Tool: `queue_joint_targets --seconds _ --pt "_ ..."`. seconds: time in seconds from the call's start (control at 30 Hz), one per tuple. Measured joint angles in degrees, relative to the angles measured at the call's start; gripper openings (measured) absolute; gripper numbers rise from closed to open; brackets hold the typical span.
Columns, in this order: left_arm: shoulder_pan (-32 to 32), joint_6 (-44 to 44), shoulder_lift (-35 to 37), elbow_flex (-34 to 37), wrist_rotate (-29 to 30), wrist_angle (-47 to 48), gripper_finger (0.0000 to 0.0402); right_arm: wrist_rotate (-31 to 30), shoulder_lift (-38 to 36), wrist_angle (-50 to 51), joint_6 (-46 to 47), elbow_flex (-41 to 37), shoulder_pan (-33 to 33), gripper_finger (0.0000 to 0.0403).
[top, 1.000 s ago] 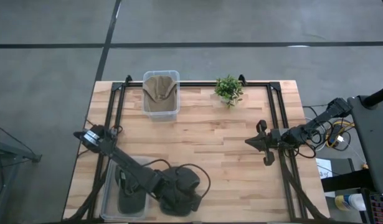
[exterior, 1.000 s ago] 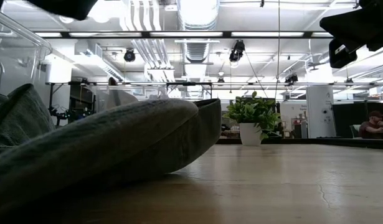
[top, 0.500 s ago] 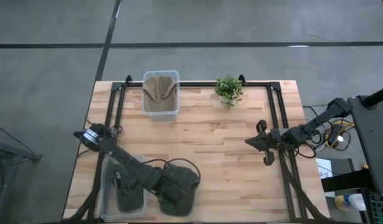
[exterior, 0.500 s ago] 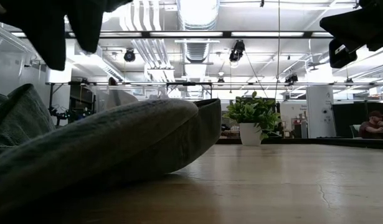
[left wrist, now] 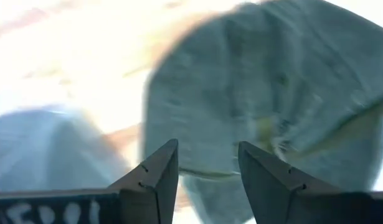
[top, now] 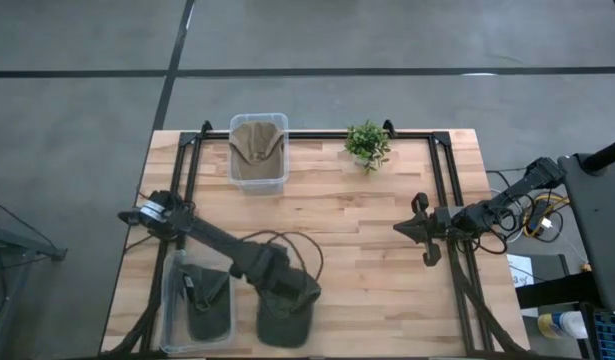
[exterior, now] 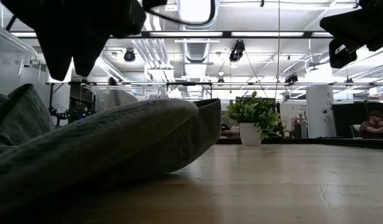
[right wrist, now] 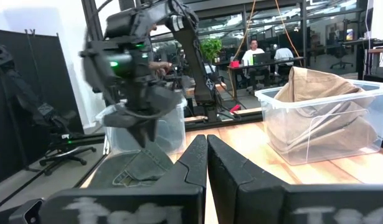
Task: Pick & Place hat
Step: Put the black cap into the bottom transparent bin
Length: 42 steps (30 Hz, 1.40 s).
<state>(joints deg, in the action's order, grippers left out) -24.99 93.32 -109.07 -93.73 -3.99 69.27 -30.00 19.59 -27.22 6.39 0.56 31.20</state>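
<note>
A dark grey-green hat (top: 287, 318) lies flat on the table by the near edge, left of centre. It fills the low view's left (exterior: 104, 149) and shows in the right wrist view (right wrist: 135, 169). My left gripper (top: 289, 288) hangs open just above the hat's far part (left wrist: 272, 81), with its fingers (exterior: 71, 61) clear of the cloth. My right gripper (top: 401, 228) is shut and hovers over the table's right side, holding nothing.
A clear bin (top: 171, 300) at the near left corner holds another dark hat. A second clear bin (top: 234, 160) at the far edge holds a tan hat (right wrist: 316, 118). A small potted plant (top: 367, 143) stands at the far edge. Bare wood lies mid-table.
My left gripper has drawn back from over the hat toward the table's far edge, swinging the arm off the near left bin. The hat has stayed where it lay.
</note>
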Motion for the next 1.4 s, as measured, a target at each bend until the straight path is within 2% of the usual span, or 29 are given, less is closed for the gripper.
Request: queue_joint_targets --seconds 0.13,0.3,0.4,0.7,0.87,1.07,1.2,1.3,1.4 --pt "3.36 -3.1 0.04 0.02 -2.9 6.05 0.0158 0.0 0.0 0.01 -0.01 0.0 0.0 0.0008" --pt "5.86 -4.84 0.04 0.32 -7.19 9.19 0.0158 0.0 -0.01 0.0 0.01 0.0 0.0 0.0008" --pt "6.77 -5.05 0.04 0.33 -9.62 8.71 0.0158 0.0 0.0 0.0 0.01 0.0 0.0 0.0008" --pt "6.86 -2.9 0.02 2.73 -10.29 6.99 0.0158 0.0 0.0 0.01 0.01 0.0 0.0 0.0008" --pt "6.64 -2.72 0.02 4.62 -10.82 2.89 0.0158 0.0 0.0 0.0 0.01 0.0 0.0 0.0008" --pt "6.25 -0.96 0.0 7.55 -14.48 -2.07 0.0158 0.0 0.0 0.0 -0.01 0.0 0.0 0.0008" --pt "5.82 0.11 0.0 8.61 -17.25 -2.38 0.0158 0.0 0.0 0.0 0.01 0.0 0.0 0.0008" --pt "5.59 0.71 -0.07 8.79 -21.43 -2.47 0.0158 0.0 0.0 0.0 0.01 0.0 0.0 0.0008" --pt "5.54 0.67 -0.07 8.79 -21.86 -2.22 0.0158 0.0 0.0 0.0 0.0 0.0 0.0 0.0008"
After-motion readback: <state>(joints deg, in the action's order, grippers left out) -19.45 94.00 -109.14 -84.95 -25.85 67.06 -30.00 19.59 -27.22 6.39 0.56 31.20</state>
